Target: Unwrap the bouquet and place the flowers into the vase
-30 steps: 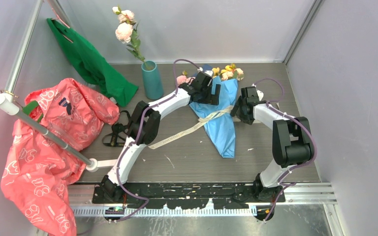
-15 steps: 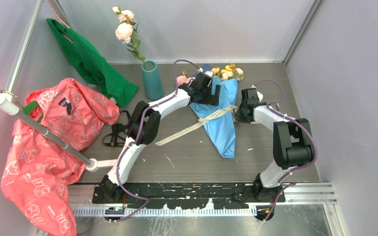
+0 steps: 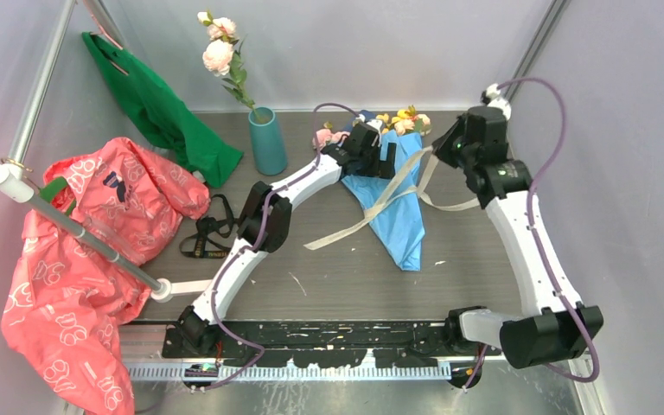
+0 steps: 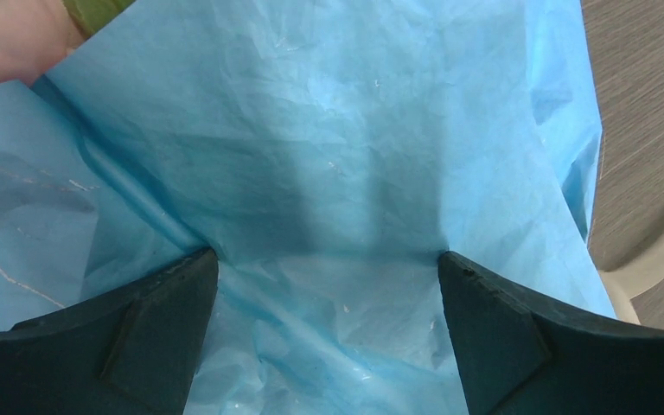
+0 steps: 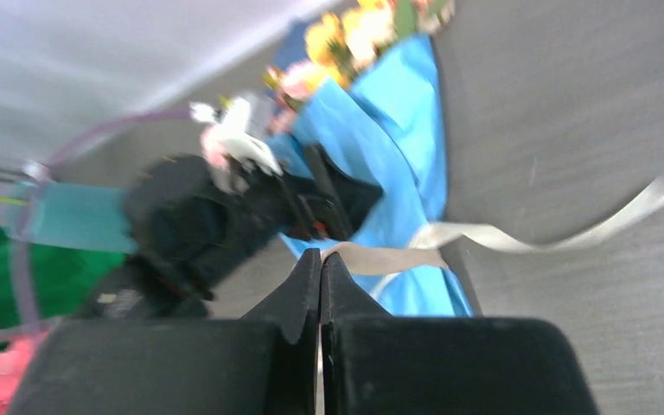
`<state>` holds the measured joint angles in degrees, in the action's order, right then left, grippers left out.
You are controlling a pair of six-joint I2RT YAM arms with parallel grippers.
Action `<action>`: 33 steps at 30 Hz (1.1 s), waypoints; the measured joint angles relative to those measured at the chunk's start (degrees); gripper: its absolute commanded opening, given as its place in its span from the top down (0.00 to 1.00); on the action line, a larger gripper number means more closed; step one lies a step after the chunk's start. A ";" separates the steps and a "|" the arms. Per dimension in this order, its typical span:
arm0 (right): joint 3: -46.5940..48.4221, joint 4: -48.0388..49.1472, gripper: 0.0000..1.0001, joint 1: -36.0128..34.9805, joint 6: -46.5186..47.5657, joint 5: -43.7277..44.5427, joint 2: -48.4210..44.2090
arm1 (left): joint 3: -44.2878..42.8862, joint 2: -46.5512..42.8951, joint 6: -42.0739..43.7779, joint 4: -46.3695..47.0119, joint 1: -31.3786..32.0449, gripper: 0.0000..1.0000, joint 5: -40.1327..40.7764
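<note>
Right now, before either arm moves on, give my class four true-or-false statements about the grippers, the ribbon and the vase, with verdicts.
1. The right gripper is shut on the cream ribbon. True.
2. The left gripper is clamped on a flower stem. False: it is open, its fingers spread over the blue paper.
3. The vase is empty. False: pink roses stand in it.
4. The vase stands upright. True.

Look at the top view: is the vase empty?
No, a pink flower on a leafy stem stands in the vase.
</note>
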<state>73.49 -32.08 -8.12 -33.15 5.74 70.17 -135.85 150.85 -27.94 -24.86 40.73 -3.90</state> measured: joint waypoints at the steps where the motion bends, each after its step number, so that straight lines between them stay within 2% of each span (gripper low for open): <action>1: 2.67 -1.36 0.99 -0.02 0.00 0.04 -0.28 | 0.28 -0.02 -0.04 0.42 -0.04 0.01 0.00; 8: 24.92 -9.75 0.99 -0.02 1.60 2.10 -0.07 | 3.30 -1.11 0.04 3.69 -0.15 0.01 0.20; 17: 67.43 -17.70 0.99 -0.02 6.27 9.16 10.05 | 7.23 -2.84 0.37 7.15 -0.15 0.00 0.20; 20: 73.50 -17.77 0.99 -0.02 7.89 11.06 11.23 | 7.56 -2.97 0.74 7.43 -0.15 0.00 0.20; 22: 71.71 -17.44 0.99 -0.02 9.14 12.22 10.01 | 8.07 -3.19 1.18 7.80 -0.15 0.00 0.20; 25: 63.19 -15.58 0.99 -0.02 10.99 14.99 6.29 | 11.23 -4.66 1.57 10.05 -0.13 0.00 0.17; 30: 40.74 -9.73 0.99 0.00 13.92 21.46 0.15 | 17.57 -8.59 2.25 11.65 -0.31 0.00 -0.33; 31: 36.50 -8.66 0.91 0.00 14.14 22.64 -0.07 | 18.97 -9.53 2.45 11.76 -0.35 0.00 -0.46; 33: 26.91 -5.18 0.61 0.00 14.49 25.55 -0.90 | 22.14 -11.80 2.69 11.37 -0.37 0.00 -0.74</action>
<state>100.40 -37.26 -8.12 -18.65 31.29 69.28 -113.71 139.04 -25.26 -13.50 40.36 -4.64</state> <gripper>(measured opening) 0.063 0.994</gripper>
